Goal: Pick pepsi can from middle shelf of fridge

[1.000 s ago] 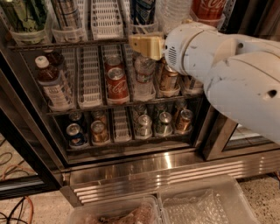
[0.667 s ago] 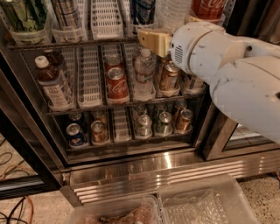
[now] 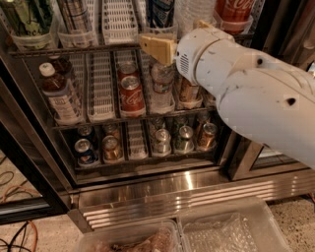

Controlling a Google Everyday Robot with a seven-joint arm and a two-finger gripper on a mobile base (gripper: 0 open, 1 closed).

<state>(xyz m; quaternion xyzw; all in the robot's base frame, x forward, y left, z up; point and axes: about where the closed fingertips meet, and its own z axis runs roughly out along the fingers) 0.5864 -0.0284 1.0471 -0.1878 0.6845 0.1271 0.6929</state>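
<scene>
Hand (image 3: 157, 48) now slightly left of where it was a moment ago, hovering just below front lip of middle shelf (image 3: 98, 47). Pepsi can (image 3: 160, 12) stands untouched in its lane, directly above hand. Hand is wide open; nothing visibly held. Likely lining up: must rise to can height before reaching into fridge (image 3: 162, 192).

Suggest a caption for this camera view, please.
The tool hovers at the fridge, just below the pepsi can on the middle shelf.
</scene>
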